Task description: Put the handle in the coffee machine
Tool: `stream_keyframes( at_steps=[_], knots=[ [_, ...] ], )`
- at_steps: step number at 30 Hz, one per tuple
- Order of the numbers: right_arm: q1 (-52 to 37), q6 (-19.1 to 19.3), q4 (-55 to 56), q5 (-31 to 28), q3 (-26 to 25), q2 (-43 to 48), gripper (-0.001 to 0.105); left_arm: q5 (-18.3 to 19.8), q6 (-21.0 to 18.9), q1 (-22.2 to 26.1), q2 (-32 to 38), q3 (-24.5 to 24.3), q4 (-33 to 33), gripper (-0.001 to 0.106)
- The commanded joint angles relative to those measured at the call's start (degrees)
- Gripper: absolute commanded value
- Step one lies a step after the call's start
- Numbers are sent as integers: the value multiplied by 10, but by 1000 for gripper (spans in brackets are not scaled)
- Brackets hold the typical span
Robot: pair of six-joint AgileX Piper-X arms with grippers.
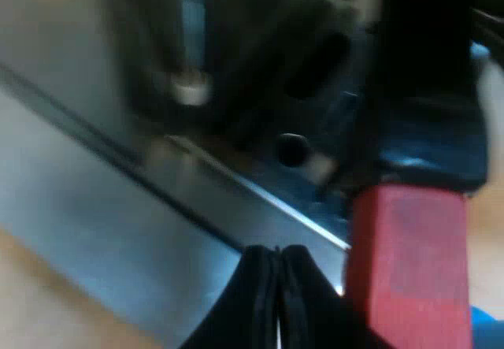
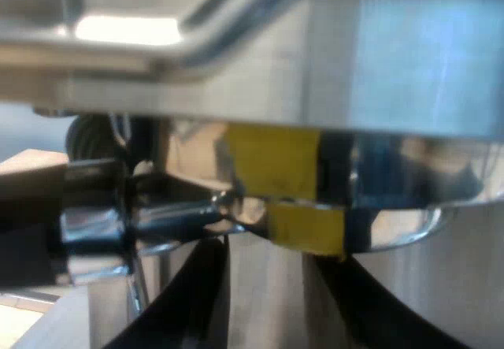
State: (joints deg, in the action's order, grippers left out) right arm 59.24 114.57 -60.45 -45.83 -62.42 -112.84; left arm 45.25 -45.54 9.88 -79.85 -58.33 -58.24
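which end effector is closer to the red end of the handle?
Left. The left end effector, shut, sits right beside the red end. The right end effector, open, is at the holder's metal head under the machine.

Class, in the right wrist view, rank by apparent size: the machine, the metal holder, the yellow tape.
Machine, largest.
Metal holder, next.
Yellow tape, smallest.
Nearness to the camera makes real sizes unsure.

Light tan wooden tabletop beneath, dim grey-blue backdrop beyond
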Motion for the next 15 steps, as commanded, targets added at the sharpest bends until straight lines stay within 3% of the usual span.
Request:
stream_keyframes(
  at_steps=[1,8,15],
  knots=[
    [-17,14,-66,-2,-21,34,28,-4,11,-17,7,-4,-26,0],
    [-17,14,-66,-2,-21,34,28,3,45,-37,28,-4,-108,0],
    [-17,14,-66,-2,-21,34,28,52,44,-83,33,8,-141,0]
  ],
)
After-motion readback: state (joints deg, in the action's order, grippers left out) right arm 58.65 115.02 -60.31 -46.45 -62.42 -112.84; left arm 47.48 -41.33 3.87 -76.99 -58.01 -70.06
